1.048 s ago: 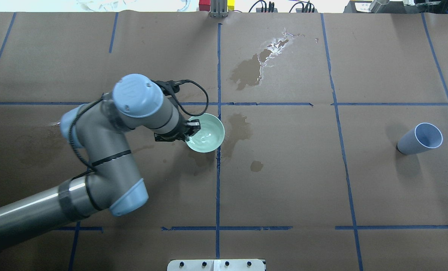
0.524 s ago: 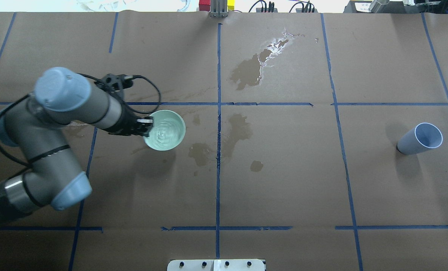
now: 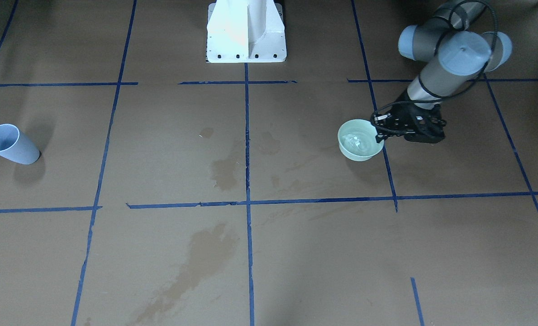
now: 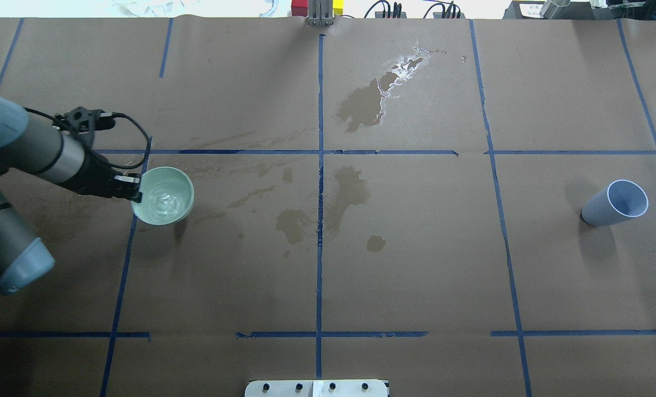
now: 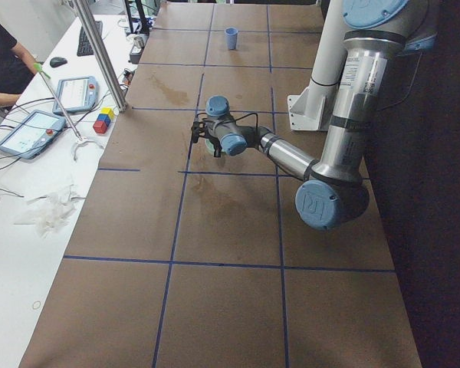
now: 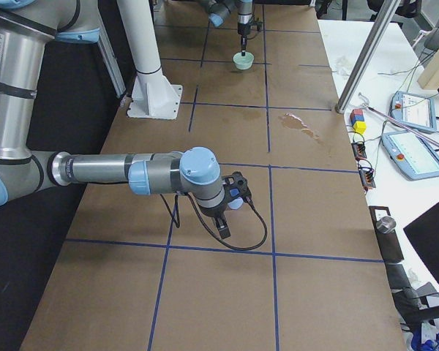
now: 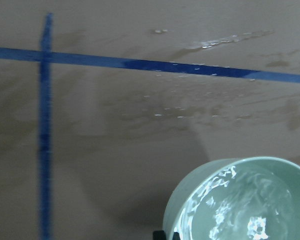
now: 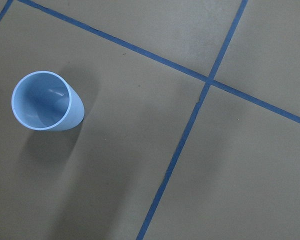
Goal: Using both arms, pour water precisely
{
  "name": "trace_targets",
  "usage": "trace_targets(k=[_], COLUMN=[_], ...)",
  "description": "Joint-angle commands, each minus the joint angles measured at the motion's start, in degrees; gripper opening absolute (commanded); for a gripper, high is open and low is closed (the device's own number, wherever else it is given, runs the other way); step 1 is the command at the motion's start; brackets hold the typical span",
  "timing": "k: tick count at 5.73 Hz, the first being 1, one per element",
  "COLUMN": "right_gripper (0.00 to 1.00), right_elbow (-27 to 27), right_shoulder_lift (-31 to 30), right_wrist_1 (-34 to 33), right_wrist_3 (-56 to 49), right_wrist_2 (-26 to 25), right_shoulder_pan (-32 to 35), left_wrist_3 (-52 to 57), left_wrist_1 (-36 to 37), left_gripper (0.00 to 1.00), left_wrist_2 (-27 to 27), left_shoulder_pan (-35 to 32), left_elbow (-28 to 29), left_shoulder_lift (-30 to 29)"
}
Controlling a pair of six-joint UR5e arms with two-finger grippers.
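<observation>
Board [image 4: 416, 264]; bowl [image 4: 189, 203] (with water [image 4: 165, 199]) further left

We see the bowl [image 4: 163, 196] at the left part of the counter [image 4: 416, 275], over a tape line [image 4: 121, 286], with the water [image 4: 165, 201] in it and the left tool [image 4: 134, 189] holding its left rim. The cup [image 4: 614, 203] is on the counter at the far right, well apart from the bowl. The damp stains [image 4: 350, 190] lie between them, near the middle of the counter.
</observation>
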Motion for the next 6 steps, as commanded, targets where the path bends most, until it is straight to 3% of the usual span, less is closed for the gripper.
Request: trace_targets(k=[1,3,6], right_gripper=[1.0,1.0,1.0], right_elbow=[0.14,0.23,0.23], right_shoulder_lift=[-0.06,-0.06,-0.06], right_wrist_1=[0.0,0.0,0.0], right_wrist_3=[0.0,0.0,0.0], right_wrist_2=[0.01,0.01,0.01], right_shoulder_pan=[0.0,0.0,0.0], left_wrist_3=[10.8,20.67,23.08], left_wrist_1=[-0.97,-1.93,-8.96], left_gripper=[0.0,0.0,0.0], left_wrist_2=[-6.22,-7.86,-12.41], left_shoulder_pan=[-7.02,-11.27,-13.91], left_elbow=[1.55,5.68,12.89], left_shoulder_lift=[6.1,9.19,10.52])
